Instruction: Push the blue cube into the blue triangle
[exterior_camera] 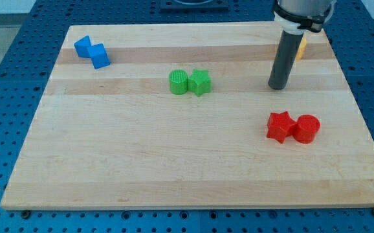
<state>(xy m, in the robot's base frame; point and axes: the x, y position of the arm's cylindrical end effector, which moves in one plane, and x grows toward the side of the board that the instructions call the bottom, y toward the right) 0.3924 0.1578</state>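
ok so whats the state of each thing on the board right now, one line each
blue cube: top left, touching the other blue block
other blue block: against the blue cube, shape unclear
green cylinder: mid board, touching the green star
green star: beside the green cylinder
red star: touching the red cylinder
red cylinder: right of the red star
yellow block: mostly hidden behind the rod
my tip: top right, far from the blue blocks

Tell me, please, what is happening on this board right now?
A robot arm with a dark rod is meant to push the blue cube into the blue triangle. Those two blue blocks already sit touching at the view's upper left. My tip rests far from them on the view's right, above the red star and red cylinder. A green cylinder and green star sit mid-board, and a yellow block peeks out behind the rod.
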